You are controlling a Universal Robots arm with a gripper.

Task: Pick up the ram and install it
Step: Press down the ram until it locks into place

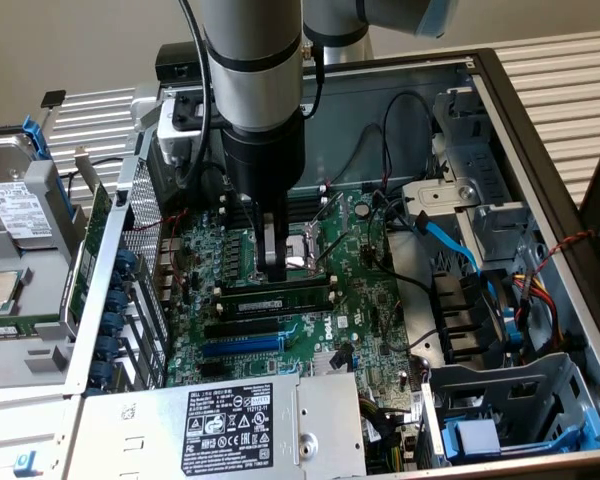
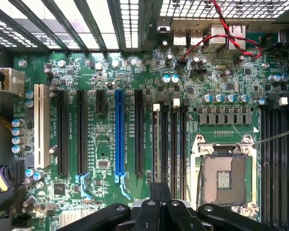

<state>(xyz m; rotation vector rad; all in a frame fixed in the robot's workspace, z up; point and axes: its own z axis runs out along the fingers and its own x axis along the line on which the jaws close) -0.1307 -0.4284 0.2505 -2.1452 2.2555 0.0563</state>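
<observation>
The open computer case [image 1: 540, 130] takes up most of the bench, with the green motherboard [image 1: 310, 300] lying flat inside it. The arm [image 1: 252, 60] reaches straight down over the middle of the board, near the CPU socket [image 2: 224, 175]. Its claw [image 1: 275, 262] looks closed or nearly so, the fingers [image 1: 276, 240] together with nothing between them. The ram [image 1: 278, 297] sits in a black memory slot just below the fingertips. My guess is the seating step is in hand; pressing the stick home calls for an even, straight-down push.
</observation>
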